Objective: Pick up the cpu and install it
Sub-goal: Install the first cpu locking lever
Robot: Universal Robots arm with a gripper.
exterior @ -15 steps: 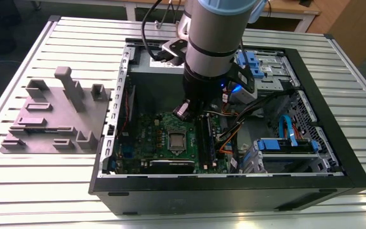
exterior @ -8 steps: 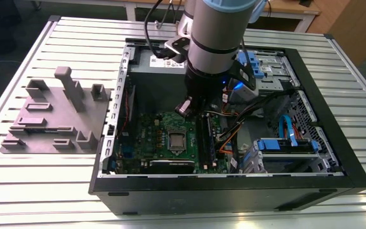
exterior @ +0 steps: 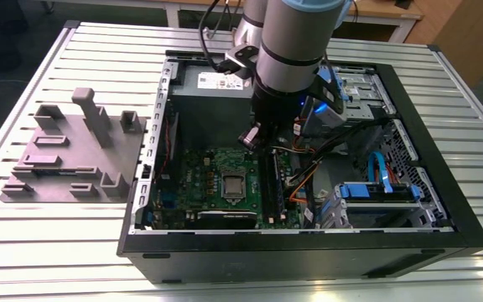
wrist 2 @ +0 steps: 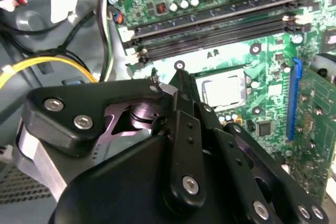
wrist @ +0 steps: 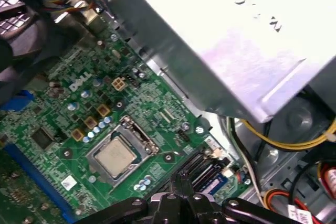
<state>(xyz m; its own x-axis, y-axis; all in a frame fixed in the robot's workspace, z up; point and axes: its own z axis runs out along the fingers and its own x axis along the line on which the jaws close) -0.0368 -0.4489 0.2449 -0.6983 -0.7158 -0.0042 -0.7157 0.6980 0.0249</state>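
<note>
One open computer case (exterior: pixel 409 239) lies on its side on a slatted metal table (exterior: pixel 48 251), and we take its green motherboard (exterior: pixel 199 189) as our landmark. We find the cpu (exterior: pixel 234 185) seated in the socket near the middle of that motherboard; in the first wrist view its silvery top (wrist: pixel 115 157) sits flat inside the metal socket frame (wrist: pixel 137 136), and in the second wrist view it shows as a pale square (wrist 2: pixel 224 91) just beyond the tip of the black tool.

The gripper (exterior: pixel 251 138) hangs above the motherboard, over its edge nearest the power supply (exterior: pixel 212 85), apart from the cpu and holding nothing that we can see. In the second wrist view its black fingers (wrist 2: pixel 184 85) run together to a single narrow tip, so we record them as pressed together with nothing between them. In the first wrist view the gripper's dark linkage (wrist: pixel 184 203) sits over the memory slots (wrist: pixel 202 169).

On the motherboard, towards the exterior view's right, we note the black memory slots (exterior: pixel 273 189), and beside it a bundle of coloured cables (exterior: pixel 304 182) and blue drive brackets (exterior: pixel 376 190). Well away from the motherboard, outside the case to the exterior view's left, a grey stepped plastic block (exterior: pixel 70 157) stands on the table.
</note>
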